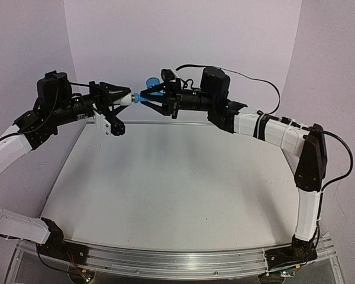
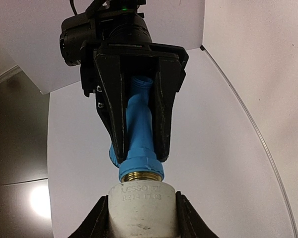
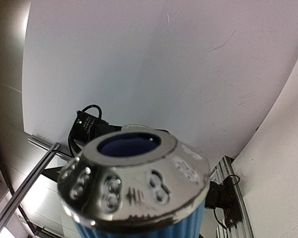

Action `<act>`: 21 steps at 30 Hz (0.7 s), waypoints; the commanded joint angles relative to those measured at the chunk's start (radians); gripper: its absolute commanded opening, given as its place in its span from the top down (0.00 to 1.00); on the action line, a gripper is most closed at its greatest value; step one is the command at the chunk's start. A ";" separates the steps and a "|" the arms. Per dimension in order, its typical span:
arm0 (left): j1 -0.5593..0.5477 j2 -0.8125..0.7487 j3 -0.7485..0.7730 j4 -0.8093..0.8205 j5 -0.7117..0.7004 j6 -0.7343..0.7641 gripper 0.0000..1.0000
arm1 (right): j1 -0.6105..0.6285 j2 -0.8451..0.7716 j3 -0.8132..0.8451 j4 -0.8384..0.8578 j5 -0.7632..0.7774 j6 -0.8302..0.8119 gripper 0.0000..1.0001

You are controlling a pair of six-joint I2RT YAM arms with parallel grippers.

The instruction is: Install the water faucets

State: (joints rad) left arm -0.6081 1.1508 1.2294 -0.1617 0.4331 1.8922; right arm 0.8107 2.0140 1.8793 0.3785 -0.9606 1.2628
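Observation:
The light-blue water faucet [image 1: 143, 97] is held in the air over the table's far edge, its silvery knob [image 1: 150, 81] pointing up. My right gripper [image 1: 151, 98] is shut on the faucet body; its black fingers [image 2: 165, 109] clamp the blue body [image 2: 139, 124] from both sides. My left gripper [image 1: 122, 100] is shut on a small white cylindrical fitting [image 2: 141, 208]. The faucet's brass thread [image 2: 140, 175] sits at the fitting's mouth, end to end with it. In the right wrist view the knob [image 3: 134, 181] fills the foreground and hides that gripper's fingers.
The white table [image 1: 177, 195] lies below both arms. An aluminium rail [image 1: 177, 260] runs along its near edge. White backdrop walls stand behind and at both sides. A small black box with a green light [image 3: 87, 124] sits by the rail.

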 commanded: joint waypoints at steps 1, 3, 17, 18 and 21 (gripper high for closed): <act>-0.137 0.064 -0.083 0.026 0.005 0.027 1.00 | 0.113 -0.116 -0.104 0.003 0.049 -0.012 0.54; -0.151 0.053 -0.087 0.081 -0.060 -0.072 1.00 | 0.096 -0.170 -0.171 0.014 0.077 -0.013 0.42; -0.160 0.035 -0.026 0.265 -0.174 -0.680 1.00 | -0.047 -0.536 -0.649 0.029 0.182 -0.040 0.02; -0.160 0.041 -0.018 0.268 -0.191 -0.755 1.00 | -0.054 -0.565 -0.680 0.026 0.181 -0.057 0.02; -0.159 0.064 0.015 0.272 -0.236 -0.962 1.00 | -0.070 -0.635 -0.712 -0.047 0.170 -0.178 0.02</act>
State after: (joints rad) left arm -0.7715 1.1946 1.1575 -0.0009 0.2638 1.2843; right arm 0.7665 1.4848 1.1992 0.3507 -0.8004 1.2294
